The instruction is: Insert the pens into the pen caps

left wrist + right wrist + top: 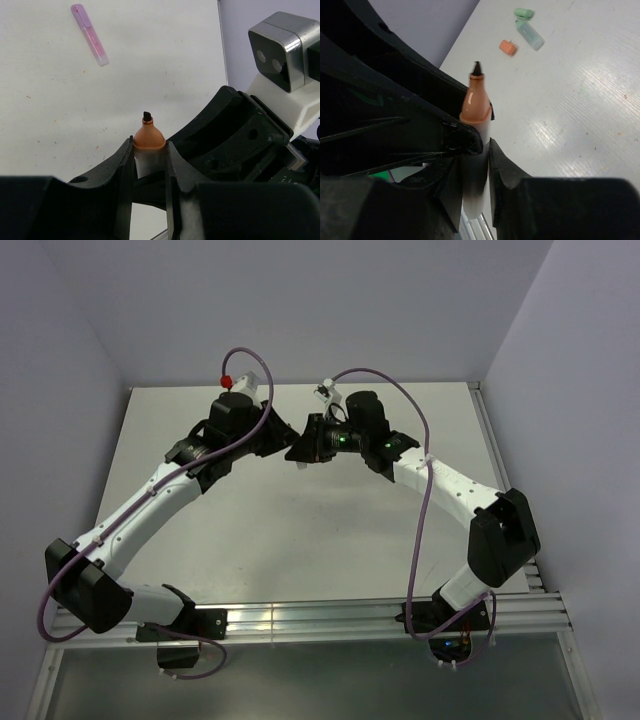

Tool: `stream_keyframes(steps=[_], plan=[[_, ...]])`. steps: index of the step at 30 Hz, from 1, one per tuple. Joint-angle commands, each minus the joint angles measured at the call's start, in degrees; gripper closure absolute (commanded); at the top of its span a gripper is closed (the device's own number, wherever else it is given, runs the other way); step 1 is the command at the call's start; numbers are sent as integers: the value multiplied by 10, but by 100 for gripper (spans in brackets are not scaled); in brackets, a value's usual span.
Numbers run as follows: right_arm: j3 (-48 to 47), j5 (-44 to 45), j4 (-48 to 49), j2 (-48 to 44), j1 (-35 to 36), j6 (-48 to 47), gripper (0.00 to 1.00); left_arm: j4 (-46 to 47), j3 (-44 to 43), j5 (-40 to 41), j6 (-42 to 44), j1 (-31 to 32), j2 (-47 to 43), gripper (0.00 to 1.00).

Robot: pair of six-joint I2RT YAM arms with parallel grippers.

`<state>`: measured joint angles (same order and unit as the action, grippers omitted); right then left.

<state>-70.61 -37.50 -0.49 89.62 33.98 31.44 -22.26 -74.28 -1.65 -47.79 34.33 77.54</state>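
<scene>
Both claws are on the same thing right now. The orange-tipped pen is pinched by its pale barrel in the right claw, and the left claw looks clamped on that barrel too. The nib pokes out past the fingers in both wrist views, so I'd guess it's a mid-air hand-off over the far middle of the desk.

What matters next imo: the orange cap lies on the desk beyond the nib, a bit to the right in the right wrist view. The pen's long axis points roughly that way, so the right arm seems better placed.

Just past it, the green cap and mint pen nearly touch. The pink pen lies well apart and only the left wrist sees it. I can't tell if it's capped. From overhead the arms hide all but the pale end of the held pen, and I can't pick out any caps.
</scene>
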Motion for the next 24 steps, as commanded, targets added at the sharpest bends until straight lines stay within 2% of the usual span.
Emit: stream_keyframes(steps=[1, 5, 7, 8, 11, 13, 14, 21, 24], plan=[[-23, 9, 9, 8, 4, -9, 73, 20, -5, -1, -13, 12, -10, 100], [-21, 13, 9, 8, 4, -11, 86, 26, 0, 0, -17, 14, -13, 100], [-21, 12, 9, 9, 4, -13, 98, 32, 4, 1, -17, 14, -17, 100], [-20, 11, 9, 9, 4, -13, 100, 34, 8, 2, -16, 14, -19, 99], [-22, 7, -4, 9, 4, -19, 100, 39, 18, 6, -19, 16, -27, 99], [-20, 4, -6, 7, 4, -22, 100, 42, 26, 14, -19, 16, -33, 93], [-19, 4, -7, 6, 3, -23, 100, 37, 27, 14, -20, 16, -39, 85], [-1, -1, -7, -24, -7, -26, 100, -9, 21, 124, -20, 12, -75, 74], [16, -6, 0, -37, -15, -23, 100, -30, 19, 162, -17, -4, -98, 59]])
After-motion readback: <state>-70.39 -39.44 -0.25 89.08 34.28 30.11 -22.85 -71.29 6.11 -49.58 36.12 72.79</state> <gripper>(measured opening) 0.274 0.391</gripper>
